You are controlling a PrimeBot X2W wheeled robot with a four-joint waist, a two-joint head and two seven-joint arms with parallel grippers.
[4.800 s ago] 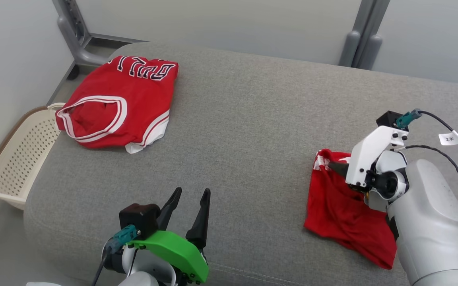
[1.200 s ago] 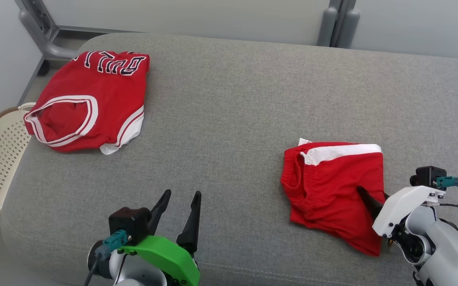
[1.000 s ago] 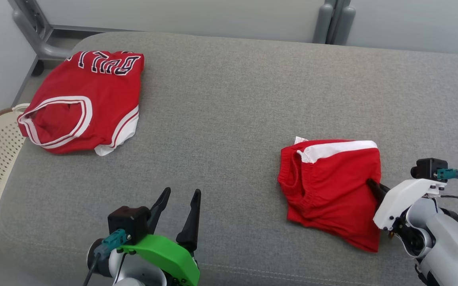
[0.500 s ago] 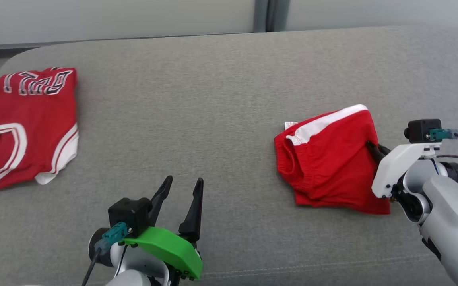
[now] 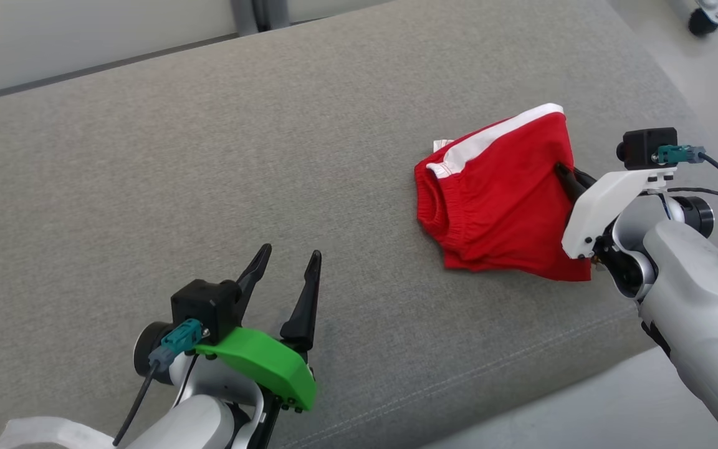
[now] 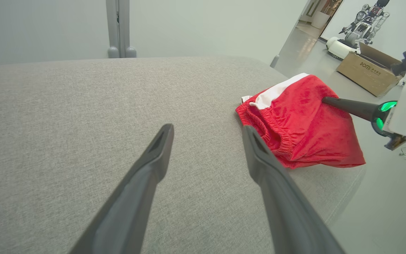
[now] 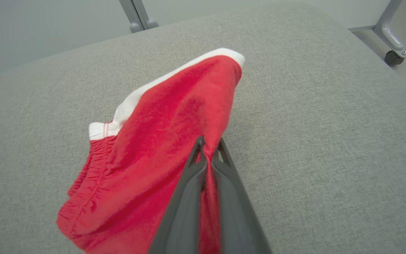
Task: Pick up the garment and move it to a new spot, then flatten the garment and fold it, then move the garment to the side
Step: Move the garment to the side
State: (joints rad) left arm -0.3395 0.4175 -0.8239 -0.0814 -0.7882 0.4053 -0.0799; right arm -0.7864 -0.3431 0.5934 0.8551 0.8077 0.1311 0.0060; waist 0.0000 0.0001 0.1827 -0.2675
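Shorts (image 5: 496, 193) first, head view: a red folded bundle near the couch's (image 5: 209, 156) right end, close to its front edge. On the bundle's right side the right gripper (image 5: 562, 171) is pinched shut on the cloth, which tents up at the tips. Meanwhile the left gripper (image 5: 291, 251) hangs spread wide over bare couch, well apart from the shorts, holding nothing.

Left wrist view: fingers splayed, shorts off toward the couch's right end, elastic waistband (image 6: 270, 132) facing this way.

Right wrist view: both tips clamp a fold of red fabric, with the white stripe (image 7: 174, 77) farther along the couch.

My take: light, soft, floppy stuff, so one pinch probably lets the layers droop and unfold. Grabbing through all the layers, or at the thicker waistband, seems safer for moving it aside.
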